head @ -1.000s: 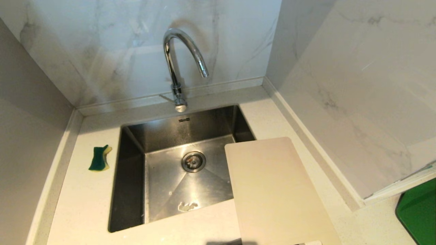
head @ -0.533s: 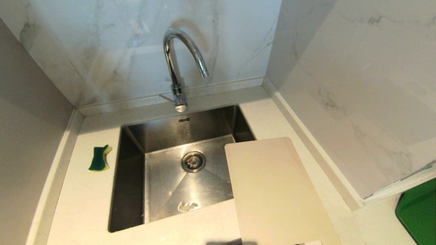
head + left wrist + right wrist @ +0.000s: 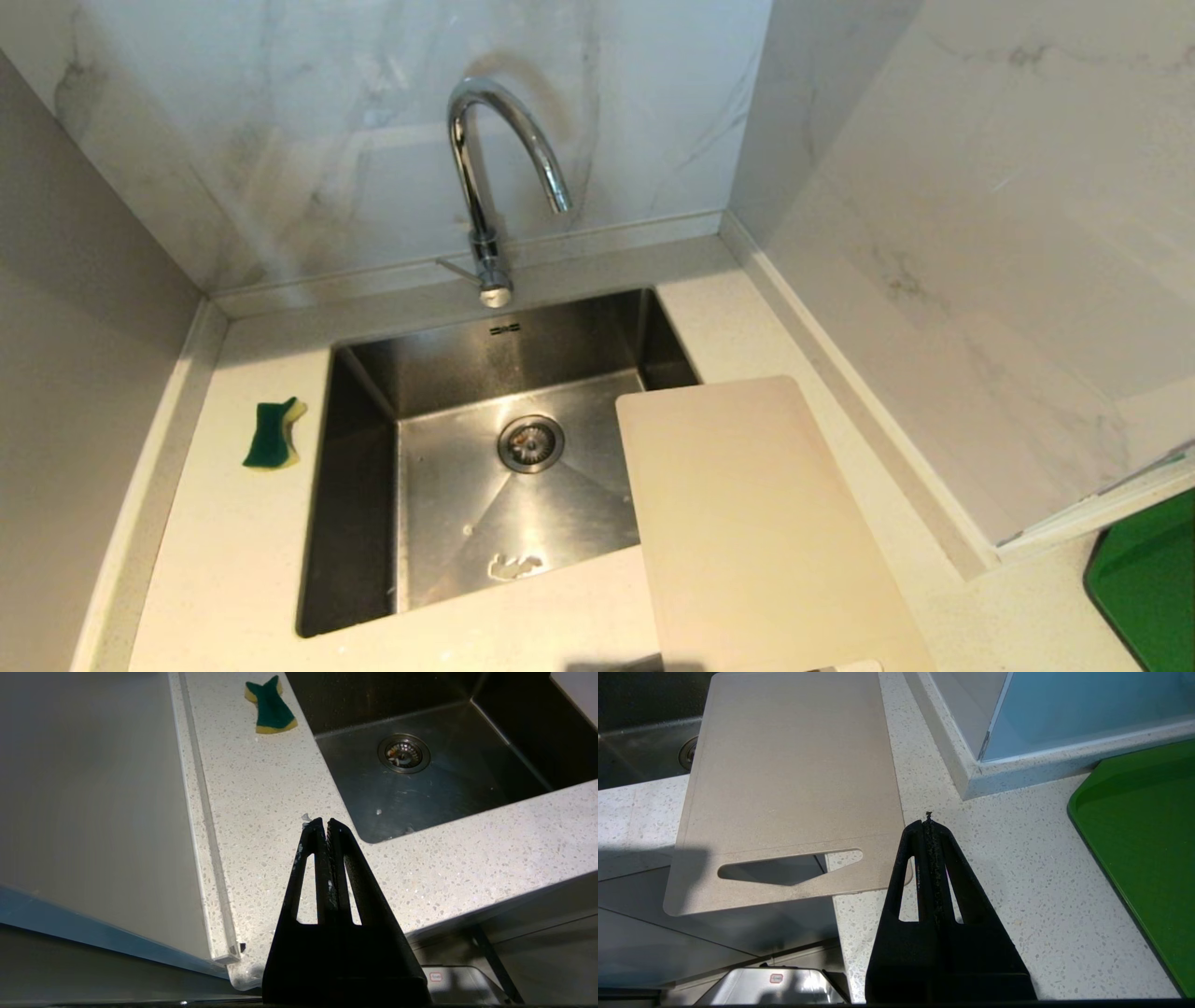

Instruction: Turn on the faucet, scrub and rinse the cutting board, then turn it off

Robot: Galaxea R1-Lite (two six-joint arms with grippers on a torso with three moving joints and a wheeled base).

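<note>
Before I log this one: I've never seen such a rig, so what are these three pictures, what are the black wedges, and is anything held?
It is a two-armed robot at a kitchen counter. The wide picture comes from a camera on its head; the other two come from cameras on its wrists. The black wedges are its grippers: the left gripper and the right gripper, both shut and holding nothing, above the counter's front edge. On the counter lie a green-and-yellow sponge, left of the sink, and the cutting board, right of it, overhanging the basin and the front edge. The faucet stands behind, with no water running. A green tray lies far right.
</note>
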